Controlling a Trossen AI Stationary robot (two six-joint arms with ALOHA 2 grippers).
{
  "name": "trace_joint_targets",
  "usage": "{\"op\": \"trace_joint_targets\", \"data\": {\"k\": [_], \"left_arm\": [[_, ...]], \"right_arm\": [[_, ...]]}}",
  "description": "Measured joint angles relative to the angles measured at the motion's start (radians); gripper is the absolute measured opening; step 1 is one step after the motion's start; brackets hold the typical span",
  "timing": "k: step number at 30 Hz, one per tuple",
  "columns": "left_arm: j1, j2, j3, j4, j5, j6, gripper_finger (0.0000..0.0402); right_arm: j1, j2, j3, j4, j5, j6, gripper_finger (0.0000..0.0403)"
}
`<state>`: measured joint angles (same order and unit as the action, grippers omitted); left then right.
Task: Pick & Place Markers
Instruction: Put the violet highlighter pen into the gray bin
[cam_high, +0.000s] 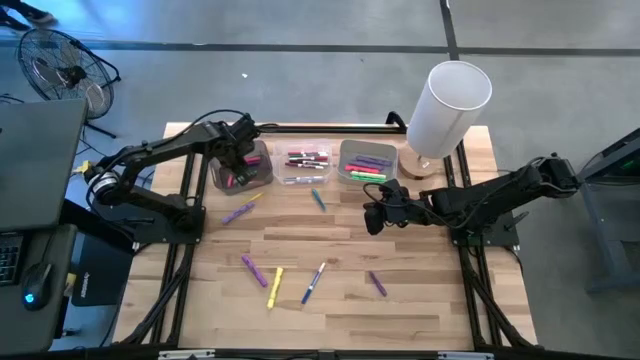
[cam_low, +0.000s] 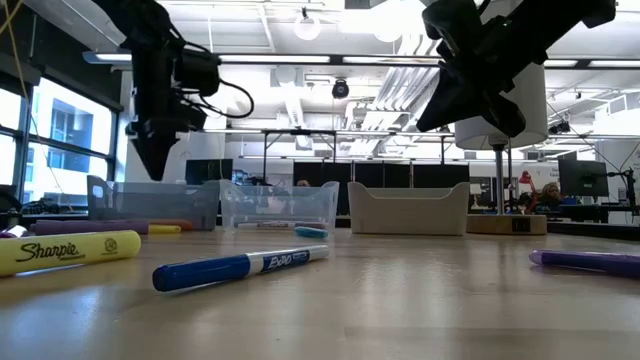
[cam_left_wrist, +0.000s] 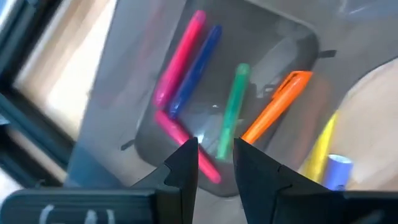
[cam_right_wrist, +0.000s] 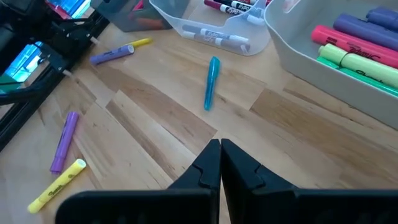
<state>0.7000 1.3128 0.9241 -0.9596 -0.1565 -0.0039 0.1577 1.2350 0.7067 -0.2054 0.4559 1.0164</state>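
My left gripper (cam_high: 240, 158) (cam_left_wrist: 216, 152) hangs open, pointing down over the left grey bin (cam_high: 262, 180). Pink, blue, green and orange markers (cam_left_wrist: 233, 112) lie on the bin's floor, and nothing sits between the fingers. My right gripper (cam_high: 374, 218) (cam_right_wrist: 221, 155) is shut and empty above the table's middle right. A teal marker (cam_right_wrist: 211, 84) lies on the wood ahead of it. More markers lie loose on the table: a purple and yellow pair (cam_high: 240, 210), a purple one (cam_high: 253, 270), a yellow one (cam_high: 275, 287), a blue-and-white one (cam_high: 313, 283) and another purple one (cam_high: 377, 283).
A clear bin (cam_high: 305, 180) and a second grey bin (cam_high: 345, 150), both holding markers, stand in a row with the left bin along the far edge. A tall white cylinder (cam_high: 445, 105) on a wooden base stands at the far right. The near half of the table holds only loose markers.
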Motion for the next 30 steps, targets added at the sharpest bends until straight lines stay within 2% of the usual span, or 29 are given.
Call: {"op": "trace_joint_targets", "data": {"k": [3,9,16,24,30], "left_arm": [[-0.02,-0.007,0.0,0.0,0.054,-0.043,0.0096],[-0.177,-0.067,0.0,0.0,0.037,-0.245,0.0071],[-0.476,-0.11,0.002,-0.027,0.034,-0.623,0.0005],[-0.867,-0.095,0.002,-0.08,0.005,-1.136,0.0002],[-1.104,-0.083,0.006,-0.081,-0.042,-1.5,0.0001]], "right_arm": [[0.0,0.0,0.0,0.0,-0.015,-0.001,0.0],[0.0,0.0,0.0,0.0,-0.078,-0.044,0.0],[0.0,0.0,0.0,0.0,-0.144,-0.136,0.0],[0.0,0.0,0.0,0.0,-0.259,-0.236,0.0],[0.0,0.0,0.0,-0.001,-0.28,-0.301,0.0]]}}
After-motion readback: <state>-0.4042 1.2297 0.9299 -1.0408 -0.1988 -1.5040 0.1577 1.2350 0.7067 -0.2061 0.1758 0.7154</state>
